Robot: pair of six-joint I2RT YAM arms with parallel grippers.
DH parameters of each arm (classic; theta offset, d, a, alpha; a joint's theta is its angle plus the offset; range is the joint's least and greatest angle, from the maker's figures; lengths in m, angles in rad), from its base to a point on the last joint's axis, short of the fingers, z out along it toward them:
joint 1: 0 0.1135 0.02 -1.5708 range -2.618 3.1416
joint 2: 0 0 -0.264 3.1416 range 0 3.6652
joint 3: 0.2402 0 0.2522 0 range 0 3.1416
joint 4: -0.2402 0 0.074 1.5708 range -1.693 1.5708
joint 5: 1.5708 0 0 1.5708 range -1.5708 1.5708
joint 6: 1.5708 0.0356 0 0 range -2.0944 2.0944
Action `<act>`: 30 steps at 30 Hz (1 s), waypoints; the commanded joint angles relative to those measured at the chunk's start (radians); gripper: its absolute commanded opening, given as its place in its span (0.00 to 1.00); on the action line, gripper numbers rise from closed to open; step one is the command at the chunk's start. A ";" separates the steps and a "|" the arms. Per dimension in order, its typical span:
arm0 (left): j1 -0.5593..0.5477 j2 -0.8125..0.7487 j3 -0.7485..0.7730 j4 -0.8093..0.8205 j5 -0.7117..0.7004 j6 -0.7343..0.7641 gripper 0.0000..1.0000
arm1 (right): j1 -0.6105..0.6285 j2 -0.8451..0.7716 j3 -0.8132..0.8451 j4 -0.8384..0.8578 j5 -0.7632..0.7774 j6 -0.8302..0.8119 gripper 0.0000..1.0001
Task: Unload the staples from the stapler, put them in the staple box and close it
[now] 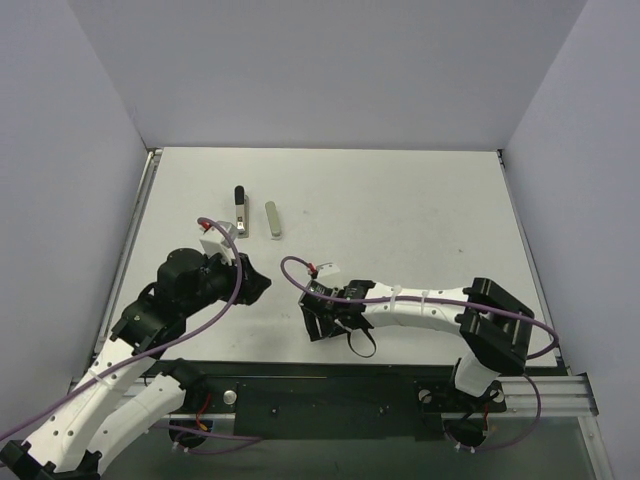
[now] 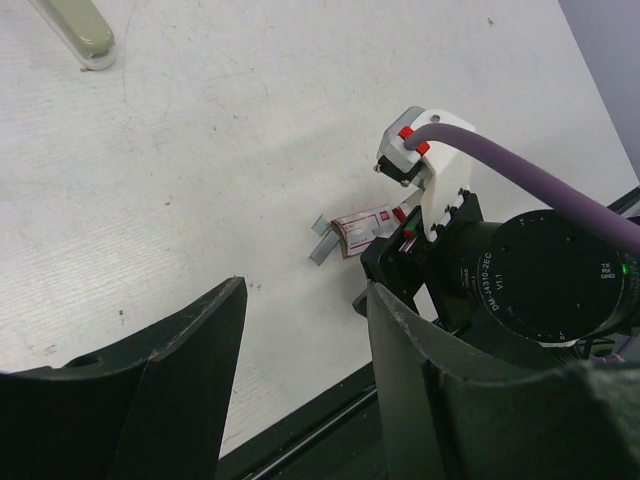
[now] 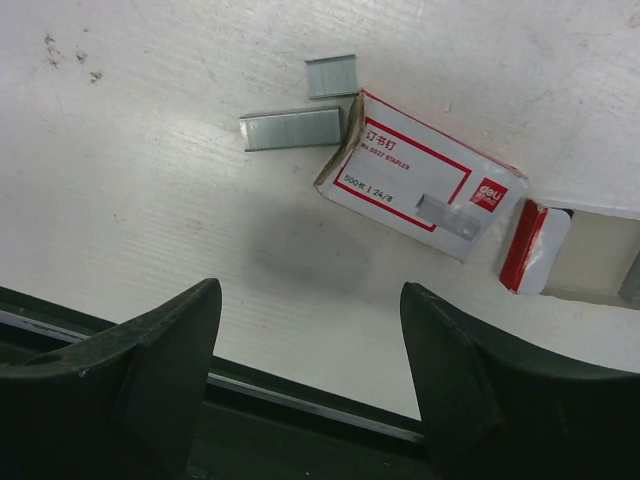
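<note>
Bright, even overhead light, soft shadows on the table (image 1: 400, 200), near fingers (image 3: 150, 380) slightly blurred.

A white table (image 1: 400, 200) sits boxed in by plain pale lavender walls (image 1: 330, 70) under even light.

The stapler (image 1: 241, 214) lies in the far-left part of the surface (image 1: 420, 200), lengthwise from far to near. A separate long piece (image 1: 273, 221) lies just beside it on the right, parallel and not touching. Well apart from both, close to the middle of the near edge, lies a staple box (image 3: 425, 175). Two strips of staples (image 3: 291, 129) lie on the surface just off the box's left end, one behind the other. An inner tray (image 3: 585, 255) lies at the box's right end. The right tool (image 3: 310, 330) hangs over this group, and the left tool (image 2: 300, 360) is to its left.
</note>
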 commanded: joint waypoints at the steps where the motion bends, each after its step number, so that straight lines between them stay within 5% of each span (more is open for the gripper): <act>1: 0.011 0.003 0.004 -0.003 -0.023 0.008 0.61 | 0.002 0.005 -0.002 0.043 -0.031 0.038 0.67; 30: 0.044 0.020 -0.001 0.011 0.017 0.006 0.61 | -0.197 0.098 -0.033 0.160 -0.067 0.023 0.68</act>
